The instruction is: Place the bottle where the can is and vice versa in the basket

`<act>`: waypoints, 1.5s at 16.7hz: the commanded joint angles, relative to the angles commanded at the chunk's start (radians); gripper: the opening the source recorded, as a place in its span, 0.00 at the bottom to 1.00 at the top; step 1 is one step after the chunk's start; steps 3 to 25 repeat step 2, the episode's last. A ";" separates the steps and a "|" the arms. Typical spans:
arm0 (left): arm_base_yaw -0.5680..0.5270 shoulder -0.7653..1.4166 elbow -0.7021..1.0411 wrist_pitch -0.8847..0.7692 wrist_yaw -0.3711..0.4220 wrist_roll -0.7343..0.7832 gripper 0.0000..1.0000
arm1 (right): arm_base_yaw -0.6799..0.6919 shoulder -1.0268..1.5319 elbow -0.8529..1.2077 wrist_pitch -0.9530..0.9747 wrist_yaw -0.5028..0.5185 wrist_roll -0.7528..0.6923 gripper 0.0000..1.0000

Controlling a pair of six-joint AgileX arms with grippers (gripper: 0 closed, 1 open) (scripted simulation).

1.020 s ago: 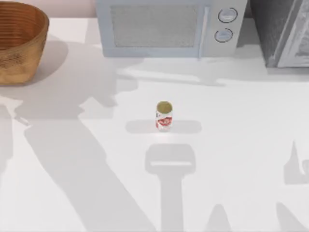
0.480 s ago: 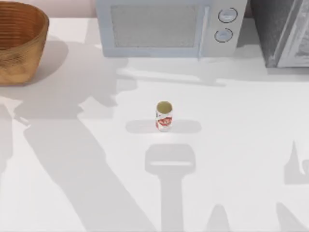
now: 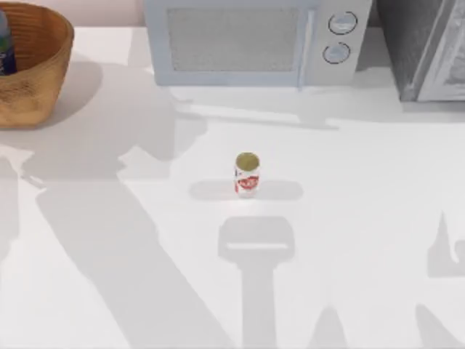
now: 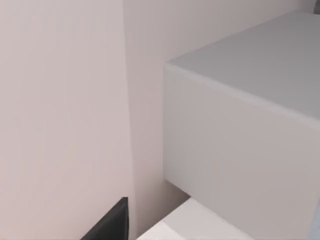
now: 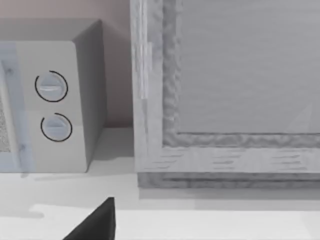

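The can (image 3: 247, 174), white with red markings and a dull gold top, stands upright near the middle of the white table. At the back left sits the orange-brown wicker basket (image 3: 45, 73). The bottle (image 3: 6, 49), dark blue with a paler top, shows partly inside the basket at the picture's left edge. A dark part of my left gripper (image 4: 110, 224) pokes into the left wrist view, facing a wall and a pale box. A dark part of my right gripper (image 5: 95, 224) shows in the right wrist view, facing the microwave's knobs.
A pale microwave (image 3: 251, 40) stands along the back edge, its two knobs (image 5: 52, 105) on its right side. A grey textured appliance (image 3: 429, 51) fills the back right corner. Arm shadows lie across the table around the can.
The bottle has come into sight inside the basket at the left edge. The can has not moved.
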 joint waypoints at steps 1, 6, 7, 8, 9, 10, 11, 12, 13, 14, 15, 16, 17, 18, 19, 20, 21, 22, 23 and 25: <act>0.000 0.000 0.000 0.000 0.000 0.000 1.00 | 0.000 0.000 0.000 0.000 0.000 0.000 1.00; 0.000 0.000 0.000 0.000 0.000 0.000 1.00 | 0.000 0.000 0.000 0.000 0.000 0.000 1.00; 0.000 0.000 0.000 0.000 0.000 0.000 1.00 | 0.000 0.000 0.000 0.000 0.000 0.000 1.00; 0.000 0.000 0.000 0.000 0.000 0.000 1.00 | 0.000 0.000 0.000 0.000 0.000 0.000 1.00; 0.000 0.000 0.000 0.000 0.000 0.000 1.00 | 0.000 0.000 0.000 0.000 0.000 0.000 1.00; 0.000 0.000 0.000 0.000 0.000 0.000 1.00 | 0.000 0.000 0.000 0.000 0.000 0.000 1.00; 0.000 0.000 0.000 0.000 0.000 0.000 1.00 | 0.000 0.000 0.000 0.000 0.000 0.000 1.00; 0.000 0.000 0.000 0.000 0.000 0.000 1.00 | 0.000 0.000 0.000 0.000 0.000 0.000 1.00; 0.000 0.000 0.000 0.000 0.000 0.000 1.00 | 0.000 0.000 0.000 0.000 0.000 0.000 1.00; 0.000 0.000 0.000 0.000 0.000 0.000 1.00 | 0.000 0.000 0.000 0.000 0.000 0.000 1.00; 0.000 0.000 0.000 0.000 0.000 0.000 1.00 | 0.000 0.000 0.000 0.000 0.000 0.000 1.00; 0.000 0.000 0.000 0.000 0.000 0.000 1.00 | 0.000 0.000 0.000 0.000 0.000 0.000 1.00; 0.000 0.000 0.000 0.000 0.000 0.000 1.00 | 0.000 0.000 0.000 0.000 0.000 0.000 1.00; 0.000 0.000 0.000 0.000 0.000 0.000 1.00 | 0.000 0.000 0.000 0.000 0.000 0.000 1.00; 0.000 0.000 0.000 0.000 0.000 0.000 1.00 | 0.000 0.000 0.000 0.000 0.000 0.000 1.00; 0.000 0.000 0.000 0.000 0.000 0.000 1.00 | 0.000 0.000 0.000 0.000 0.000 0.000 1.00; 0.000 0.000 0.000 0.000 0.000 0.000 1.00 | 0.000 0.000 0.000 0.000 0.000 0.000 1.00; 0.000 0.000 0.000 0.000 0.000 0.000 1.00 | 0.000 0.000 0.000 0.000 0.000 0.000 1.00; 0.000 0.000 0.000 0.000 0.000 0.000 1.00 | 0.000 0.000 0.000 0.000 0.000 0.000 1.00; 0.000 0.000 0.000 0.000 0.000 0.000 1.00 | 0.000 0.000 0.000 0.000 0.000 0.000 1.00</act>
